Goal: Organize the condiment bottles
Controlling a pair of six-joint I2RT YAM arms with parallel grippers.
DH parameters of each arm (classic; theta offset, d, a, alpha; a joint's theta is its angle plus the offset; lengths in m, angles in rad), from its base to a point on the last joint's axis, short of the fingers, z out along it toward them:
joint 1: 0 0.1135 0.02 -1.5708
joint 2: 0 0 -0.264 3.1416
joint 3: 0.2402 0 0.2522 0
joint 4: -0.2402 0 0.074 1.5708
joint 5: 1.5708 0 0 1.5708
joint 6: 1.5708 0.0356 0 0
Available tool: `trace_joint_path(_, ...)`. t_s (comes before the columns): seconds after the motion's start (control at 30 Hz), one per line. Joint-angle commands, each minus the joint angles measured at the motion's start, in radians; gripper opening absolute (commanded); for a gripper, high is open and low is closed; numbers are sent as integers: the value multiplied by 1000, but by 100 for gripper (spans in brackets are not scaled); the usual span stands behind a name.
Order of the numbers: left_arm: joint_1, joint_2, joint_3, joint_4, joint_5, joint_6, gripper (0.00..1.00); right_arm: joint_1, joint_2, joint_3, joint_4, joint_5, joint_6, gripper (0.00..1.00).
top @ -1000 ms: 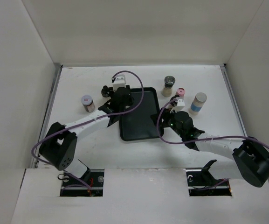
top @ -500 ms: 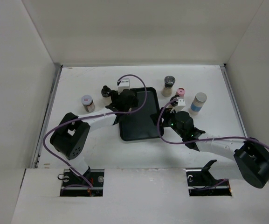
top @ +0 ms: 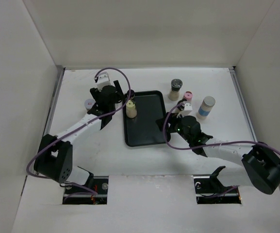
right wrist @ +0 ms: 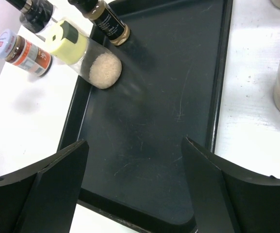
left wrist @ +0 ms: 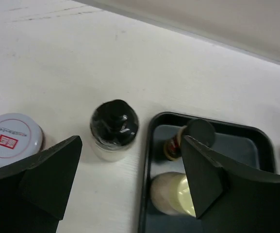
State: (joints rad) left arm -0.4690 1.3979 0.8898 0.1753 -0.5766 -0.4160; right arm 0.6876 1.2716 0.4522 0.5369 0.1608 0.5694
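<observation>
Left wrist view: we see the left tool [left wrist: 131, 141] released, the black-capped bottle [left wrist: 114, 127] just beyond its spread jaws, touching neither; the right tool [right wrist: 135, 141] gapes too.

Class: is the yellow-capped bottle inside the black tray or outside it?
Inside: the yellow-capped bottle sits on the black tray floor, within its rim.

The left arm [top: 81, 127] stretches toward the far left, its left tool [left wrist: 131, 141] angled down with fingers spread wide, while the right arm [top: 222, 151] lies low, reaching left, the right tool [right wrist: 135, 141] likewise parted wide.
</observation>
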Motion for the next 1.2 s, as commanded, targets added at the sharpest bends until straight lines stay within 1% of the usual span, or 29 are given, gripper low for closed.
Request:
trace_joint_path(0.0, 46, 77, 58, -8, 26, 13, 83, -1, -1, 37, 49, -4, -2, 85)
trace_joint_path(0.07, 71, 134, 92, -13, 63, 23, 83, -1, 3, 37, 46, -10, 4, 88)
trace_joint_path(0.17, 95, 191, 110, 9, 69, 26, 83, -1, -3, 40, 43, -10, -2, 91)
trace_joint_path(0.33, 119, 272, 164, 27, 89, 34, 81, 0, 21, 48, 49, -23, 1, 91)
trace_joint_path(0.4, 119, 297, 181, 35, 90, 37, 75, 3, 18, 48, 52, -24, -2, 90)
trace_joint_path(0.47, 114, 305, 192, 30, 90, 42, 60, 3, 18, 45, 54, -24, 4, 89)
trace_joint_path(0.5, 108, 296, 183, 35, 80, 45, 51, 3, 17, 43, 54, -26, 6, 89)
trace_joint_path(0.53, 103, 276, 170, 39, 72, 45, 44, 3, 14, 43, 54, -26, 6, 89)
trace_joint_path(0.57, 96, 254, 155, 46, 64, 45, 40, 3, 6, 42, 54, -26, 3, 89)
trace_joint_path(0.63, 77, 192, 127, 44, 46, 45, 35, 3, -1, 37, 55, -21, 1, 89)
trace_joint_path(0.73, 28, 57, 60, 39, 20, 52, 33, 3, 9, 37, 63, -32, 9, 88)
trace_joint_path(0.8, -9, -29, 9, 32, -24, 62, 33, 3, 5, 39, 64, -32, 6, 88)
trace_joint_path(0.93, -78, -161, -61, -52, -81, 59, 32, 3, 11, 37, 64, -35, 12, 88)
trace_joint_path(1.03, -125, -200, -90, -135, -120, 51, 32, 3, -3, 36, 63, -24, 3, 88)
trace_joint_path(1.1, -167, -212, -103, -181, -120, 25, 32, 3, -5, 28, 69, -26, 10, 88)
trace_joint_path(1.17, -220, -215, -120, -180, -109, -7, 32, 3, -6, 29, 66, -30, 12, 88)
